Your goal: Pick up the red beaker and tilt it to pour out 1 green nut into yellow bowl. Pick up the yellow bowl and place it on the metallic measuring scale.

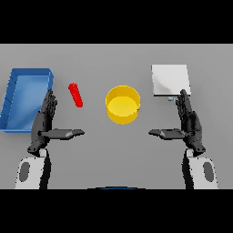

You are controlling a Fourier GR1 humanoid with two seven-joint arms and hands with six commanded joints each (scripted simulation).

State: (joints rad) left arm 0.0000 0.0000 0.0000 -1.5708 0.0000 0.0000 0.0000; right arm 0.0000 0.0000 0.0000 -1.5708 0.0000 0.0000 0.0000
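Observation:
The red beaker is a slim red cylinder lying tilted on the grey table, left of centre. The yellow bowl stands upright at the middle; I cannot make out anything inside it. The metallic measuring scale is a pale square plate at the back right. My left hand rests open below and left of the beaker, fingers straight, thumb pointing inward. My right hand is open too, just in front of the scale, right of the bowl. Neither hand touches anything.
A blue bin sits at the far left, beside my left hand. Grey table stretches between the two hands and in front of the bowl.

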